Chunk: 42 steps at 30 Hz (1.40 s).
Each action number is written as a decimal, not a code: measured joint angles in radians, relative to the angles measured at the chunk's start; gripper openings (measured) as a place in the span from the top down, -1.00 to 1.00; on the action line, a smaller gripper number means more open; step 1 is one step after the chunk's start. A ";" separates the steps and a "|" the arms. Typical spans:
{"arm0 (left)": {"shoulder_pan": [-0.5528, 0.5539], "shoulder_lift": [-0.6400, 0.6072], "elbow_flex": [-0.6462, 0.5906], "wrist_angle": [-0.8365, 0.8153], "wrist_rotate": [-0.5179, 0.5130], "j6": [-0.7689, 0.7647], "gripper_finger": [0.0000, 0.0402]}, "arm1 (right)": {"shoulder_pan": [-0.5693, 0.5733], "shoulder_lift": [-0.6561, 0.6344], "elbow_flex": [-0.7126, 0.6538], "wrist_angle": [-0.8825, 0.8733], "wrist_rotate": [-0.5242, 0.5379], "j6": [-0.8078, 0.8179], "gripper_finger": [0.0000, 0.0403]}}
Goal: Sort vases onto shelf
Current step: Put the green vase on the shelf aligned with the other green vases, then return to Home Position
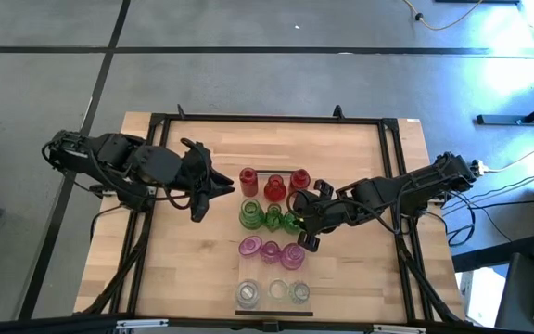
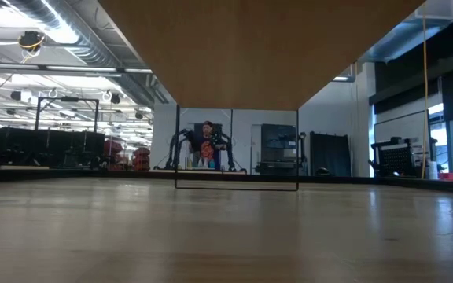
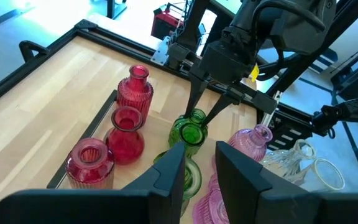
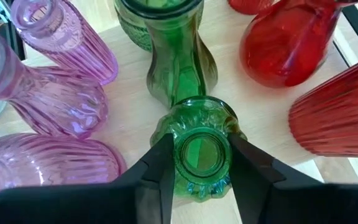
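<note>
My right jaws on a green vase (image 4: 201, 155), left ones just hanging out

My right jaws sit either side of that vase's mouth, right up against the rim, and honestly I can't tell whether they're squeezing it or only touching. It stands upright on the shelf (image 1: 276, 274), at the end of the green row nearest my right arm, with the other two green vases (image 1: 260, 216) just beside it. The red vases (image 1: 273, 186) make a row on one side of the greens and the pink vases (image 1: 272, 250) on the other, then the clear vases (image 1: 274, 293) at the shelf's far end. My left jaws are apart with nothing in them, hovering over the bench (image 1: 184, 269) beside the shelf near the reds.
</note>
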 joint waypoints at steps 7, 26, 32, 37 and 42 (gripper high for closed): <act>0.000 0.000 0.000 0.000 0.000 0.000 0.59 | 0.000 0.000 0.000 -0.003 0.017 0.000 0.21; -0.025 -0.058 0.000 0.049 -0.065 0.077 0.59 | 0.030 -0.090 0.287 -0.133 0.264 -0.073 0.10; -0.035 -0.168 0.000 0.055 -0.190 0.220 0.59 | 0.134 -0.270 0.255 -0.106 0.634 -0.043 0.10; -0.048 -0.322 -0.051 0.108 -0.257 0.314 0.59 | 0.265 -0.481 0.038 0.081 0.876 -0.043 0.10; -0.043 -0.495 -0.307 0.348 -0.266 0.390 0.59 | 0.317 -0.702 -0.350 0.535 0.949 -0.202 0.10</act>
